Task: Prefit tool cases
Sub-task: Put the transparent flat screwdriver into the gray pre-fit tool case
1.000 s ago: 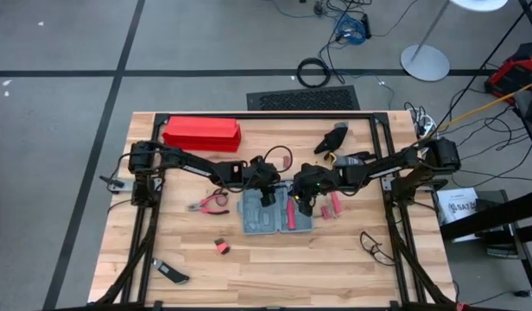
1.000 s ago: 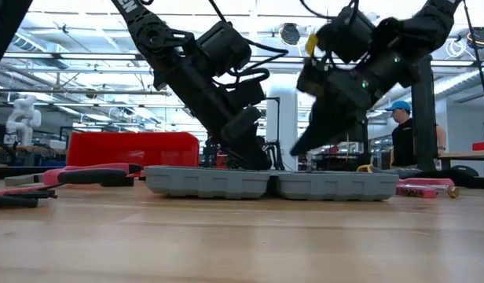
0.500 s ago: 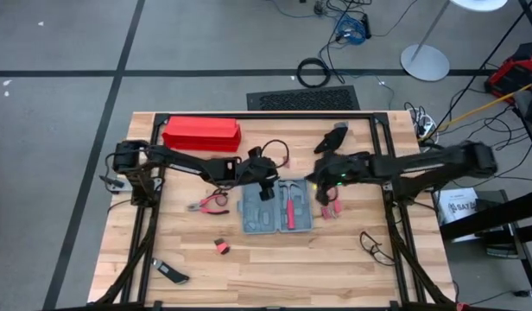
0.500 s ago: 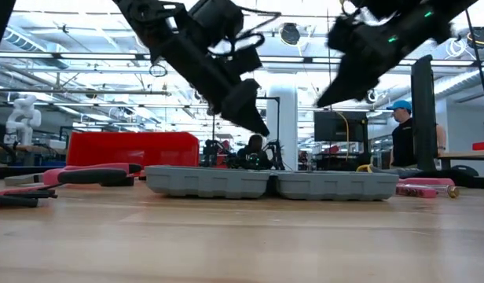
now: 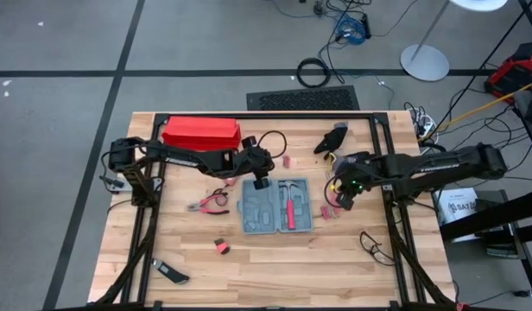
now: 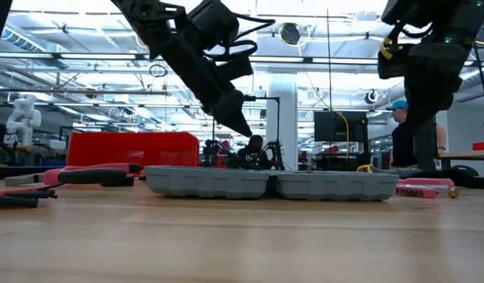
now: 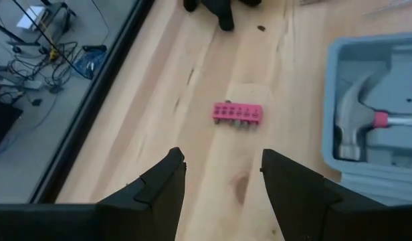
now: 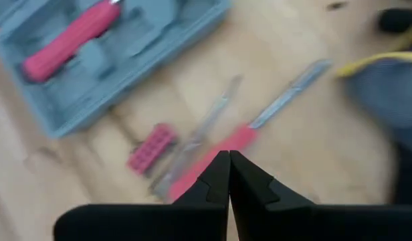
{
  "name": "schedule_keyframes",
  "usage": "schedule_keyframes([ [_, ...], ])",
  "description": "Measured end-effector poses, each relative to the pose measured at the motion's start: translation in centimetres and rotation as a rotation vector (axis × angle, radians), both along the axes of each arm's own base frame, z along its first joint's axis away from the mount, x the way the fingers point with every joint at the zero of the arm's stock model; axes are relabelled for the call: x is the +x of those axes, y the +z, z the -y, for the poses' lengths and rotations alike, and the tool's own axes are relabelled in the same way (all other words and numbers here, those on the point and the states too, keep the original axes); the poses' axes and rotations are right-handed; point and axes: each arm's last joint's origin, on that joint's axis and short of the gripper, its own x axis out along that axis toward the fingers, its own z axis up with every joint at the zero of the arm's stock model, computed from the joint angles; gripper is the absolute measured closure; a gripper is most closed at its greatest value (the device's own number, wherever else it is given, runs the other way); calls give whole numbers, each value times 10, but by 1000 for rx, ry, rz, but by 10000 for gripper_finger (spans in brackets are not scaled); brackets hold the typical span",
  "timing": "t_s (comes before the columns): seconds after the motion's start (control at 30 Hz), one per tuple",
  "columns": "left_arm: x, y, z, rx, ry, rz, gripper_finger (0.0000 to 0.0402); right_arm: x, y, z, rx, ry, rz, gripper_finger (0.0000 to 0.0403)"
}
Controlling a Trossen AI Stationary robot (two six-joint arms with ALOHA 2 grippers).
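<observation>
So both our arms have just backed off the flat blue-grey plastic clamshell case lying open mid-table, pink-handled hammer now seated, left gripper spread empty at its 11 o'clock, right gripper clenched empty at 3 o'clock, more loose tools waiting.

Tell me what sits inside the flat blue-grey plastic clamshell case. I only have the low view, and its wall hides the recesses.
Observer: The case lies open. A pink-handled hammer rests in its right half, as seen from above.
Operator: Where is the left gripper?
Observer: The left gripper is open above bare wood, with a small pink bit holder ahead of it.
Operator: And the right?
Observer: The right gripper is shut and empty, above a red-handled screwdriver beside the case.
</observation>
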Motion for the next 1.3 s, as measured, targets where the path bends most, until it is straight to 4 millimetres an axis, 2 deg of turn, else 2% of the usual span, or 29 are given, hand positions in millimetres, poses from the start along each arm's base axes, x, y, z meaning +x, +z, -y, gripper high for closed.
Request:
schedule_keyframes([
  [0.17,-2,-1,-7,0,17,-13,201,19,-14,-5,70,35,-33,363],
  [0.4,-9,-8,-10,-2,-9,-129,201,43,-48,-7,67,60,-154,299],
  [0.63,-14,-16,-9,-12,-16,-167,201,55,-69,-4,61,39,-200,276],
  [0.87,-15,-17,-8,-46,-15,-156,201,60,-81,4,69,-5,-247,293],
  [1.1,-15,-17,-7,-88,31,-128,201,63,-87,4,74,-18,-257,390],
  [1.3,-14,-17,-3,-104,43,-124,201,64,-77,6,31,-46,-175,398],
])
